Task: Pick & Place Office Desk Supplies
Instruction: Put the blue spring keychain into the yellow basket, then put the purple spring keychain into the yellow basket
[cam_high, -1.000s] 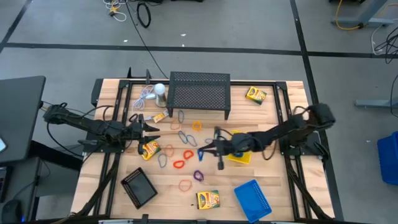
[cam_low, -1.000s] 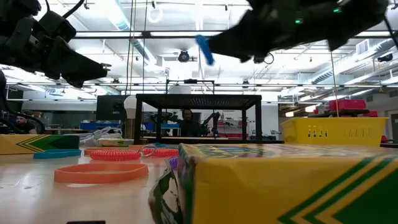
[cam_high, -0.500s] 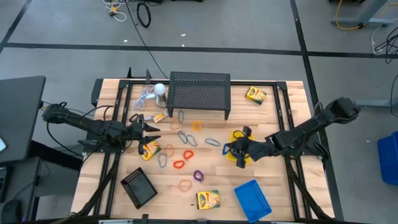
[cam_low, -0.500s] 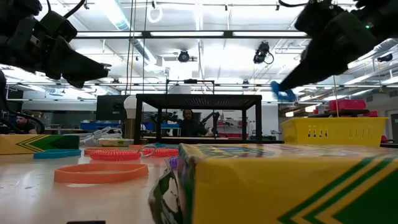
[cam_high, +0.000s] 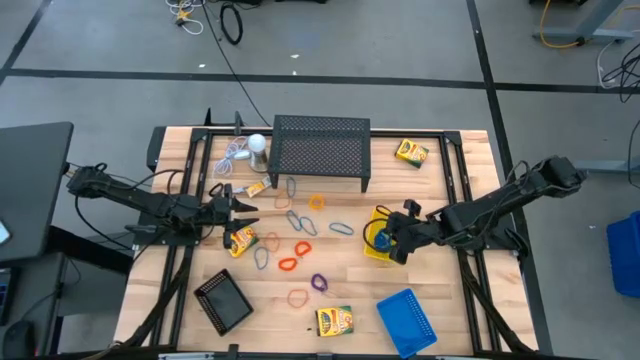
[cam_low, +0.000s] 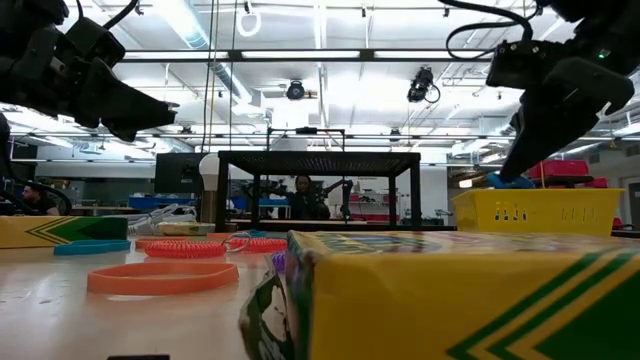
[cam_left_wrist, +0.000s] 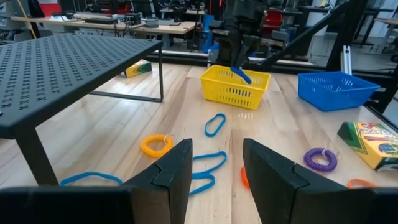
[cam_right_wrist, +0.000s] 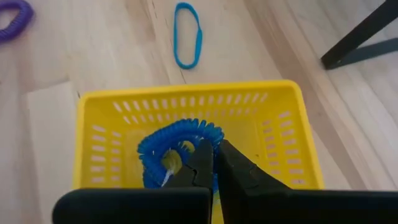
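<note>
Right gripper (cam_right_wrist: 213, 163) pinching blue coil band (cam_right_wrist: 177, 146) inside yellow tray (cam_right_wrist: 93, 106), worktop 3 o'clock. Light, springy; I'd grip one strand. Left gripper (cam_left_wrist: 214, 167) spread.

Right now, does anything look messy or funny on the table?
Yes. Coloured rubber-band loops lie scattered over the table instead of in trays. Only a blue coil is in the yellow tray, still pinched by the right gripper.

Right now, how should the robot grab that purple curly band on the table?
The purple coil band lies flat, apart from other bands. Best to come straight down from above and pinch one side of its ring, one finger inside the loop and one outside, since it is too low to grab sideways.
</note>
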